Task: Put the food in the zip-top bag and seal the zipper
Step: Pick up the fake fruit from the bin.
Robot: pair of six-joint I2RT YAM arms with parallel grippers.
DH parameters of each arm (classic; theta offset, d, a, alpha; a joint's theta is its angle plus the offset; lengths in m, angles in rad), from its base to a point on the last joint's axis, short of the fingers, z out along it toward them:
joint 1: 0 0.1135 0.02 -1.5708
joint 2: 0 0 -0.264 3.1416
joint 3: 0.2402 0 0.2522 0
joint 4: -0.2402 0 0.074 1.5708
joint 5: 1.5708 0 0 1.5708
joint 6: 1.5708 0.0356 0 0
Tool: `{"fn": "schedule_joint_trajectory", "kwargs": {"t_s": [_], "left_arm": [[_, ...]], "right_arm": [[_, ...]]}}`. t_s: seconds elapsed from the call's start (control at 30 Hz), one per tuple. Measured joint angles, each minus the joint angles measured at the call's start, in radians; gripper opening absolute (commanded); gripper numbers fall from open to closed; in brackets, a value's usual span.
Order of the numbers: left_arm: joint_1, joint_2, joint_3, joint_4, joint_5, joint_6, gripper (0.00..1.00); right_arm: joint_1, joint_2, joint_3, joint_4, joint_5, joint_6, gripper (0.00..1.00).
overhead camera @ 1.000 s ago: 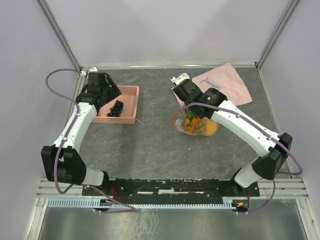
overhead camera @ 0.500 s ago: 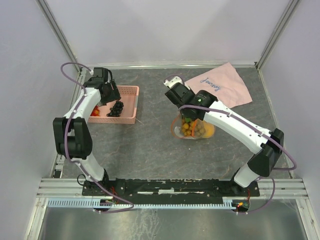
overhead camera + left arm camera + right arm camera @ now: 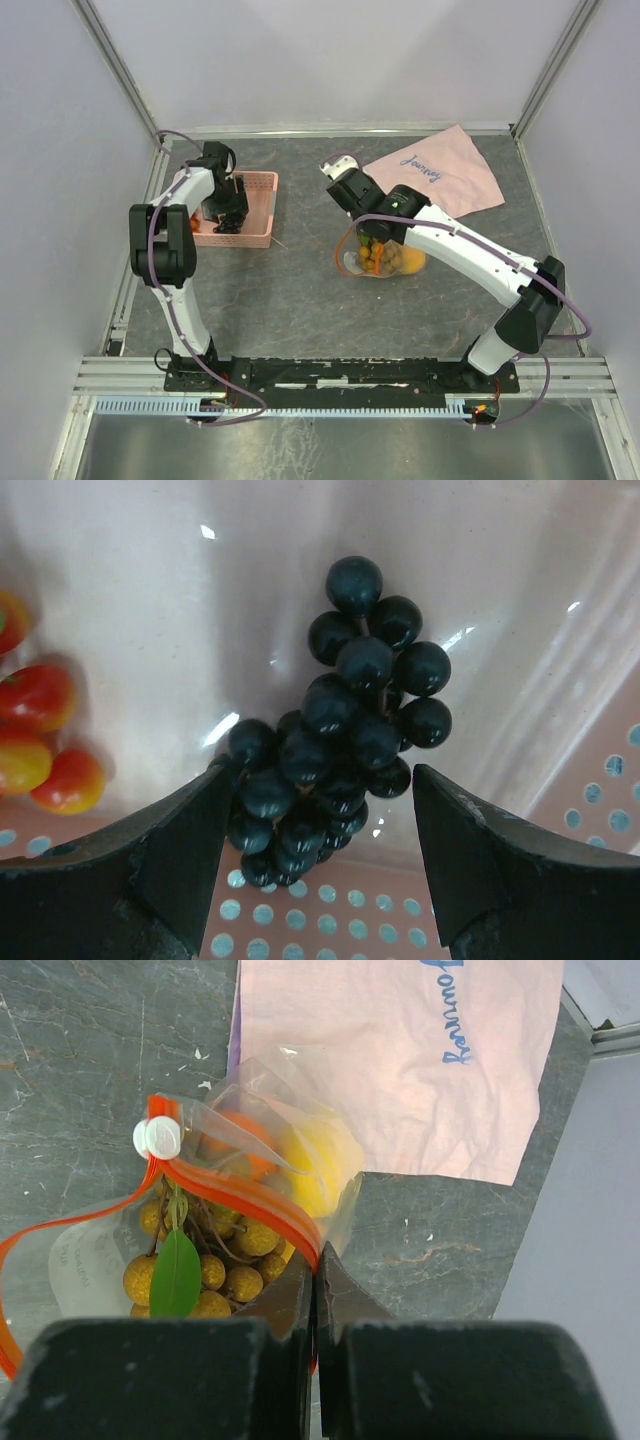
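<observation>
The zip-top bag point(image 3: 388, 262), a clear, crinkly plastic pouch, sat near the middle of the grey stone-patterned table point(image 3: 300, 300), a little toward its right edge. Its zipper point(image 3: 240, 1198), a thin orange-red strip, curved round the gaping mouth and carried a small white slider point(image 3: 158, 1138) at the far end. Through the plastic showed a yellow toy lemon point(image 3: 322, 1165), an orange fruit point(image 3: 240, 1132) beside it, and a tan-brown berry cluster point(image 3: 232, 1278) with a green leaf point(image 3: 176, 1272).

The right gripper point(image 3: 315, 1260) had its jaws pressed together on the zipper at the far rim of the mouth.

A pink cloth with blue writing point(image 3: 400, 1060) lay just beyond the bag, toward the far right corner.

Near the far left corner stood a pink perforated plastic basket point(image 3: 264, 205). In it lay a bunch of dark toy grapes point(image 3: 340, 745) and, well to one side, several tiny red pieces point(image 3: 45, 735). The left gripper point(image 3: 320, 780) hung over the basket, jaws apart and straddling the lower end of the grapes; one finger point(image 3: 190, 830) seemed to touch the bunch, the other stood clear.
</observation>
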Motion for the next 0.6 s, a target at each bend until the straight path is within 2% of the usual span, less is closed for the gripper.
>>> {"fn": "schedule_joint_trajectory", "kwargs": {"t_s": [0.23,0.33,0.4,0.53,0.6], "left_arm": [[0.0,0.104,0.037,-0.018,0.031,0.026,0.78],[0.0,0.11,0.053,-0.021,0.04,0.034,0.73],[0.0,0.121,0.06,-0.025,0.043,0.04,0.65],[0.0,0.129,0.076,-0.033,0.049,0.044,0.41],[0.0,0.129,0.076,-0.034,0.056,0.044,0.35]], "right_arm": [[0.0,0.0,-0.028,0.025,-0.023,-0.008,0.01],[0.0,0.0,-0.037,0.035,-0.032,-0.009,0.02],[0.0,0.0,-0.039,0.04,-0.039,-0.009,0.02],[0.0,0.0,-0.041,0.047,-0.047,-0.009,0.02],[0.0,0.0,-0.041,0.048,-0.048,-0.009,0.02]]}}
